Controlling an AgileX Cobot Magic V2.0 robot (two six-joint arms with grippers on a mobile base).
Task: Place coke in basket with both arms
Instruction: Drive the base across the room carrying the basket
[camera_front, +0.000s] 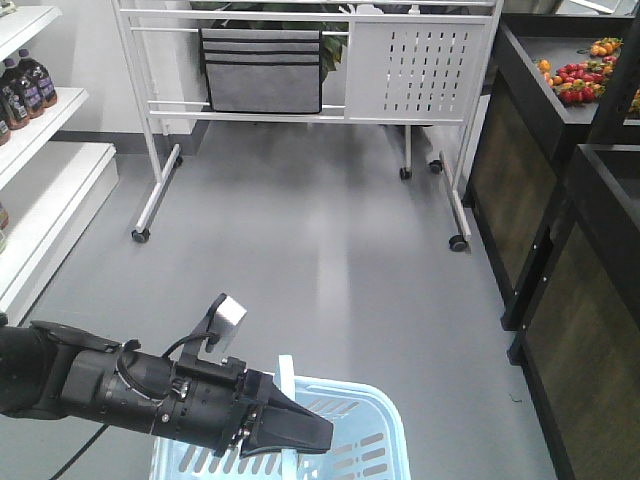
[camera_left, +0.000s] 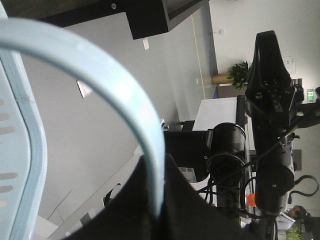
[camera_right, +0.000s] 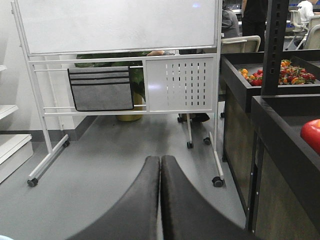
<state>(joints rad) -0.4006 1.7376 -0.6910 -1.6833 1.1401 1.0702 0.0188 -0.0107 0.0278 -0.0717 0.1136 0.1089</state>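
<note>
Light blue slotted basket (camera_front: 355, 455), handle (camera_left: 120, 95) raised upright (clamped in the black left hand (camera_front: 300, 437))

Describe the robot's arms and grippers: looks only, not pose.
The left arm is black, with a round ribbed casing, thin black cables looped over it and a small pale-faced part on a stalk. The left gripper is matte black and tapers to a blunt tip. The right gripper has two smooth, curved black fingers. The right arm is black too, with looped cables.
</note>
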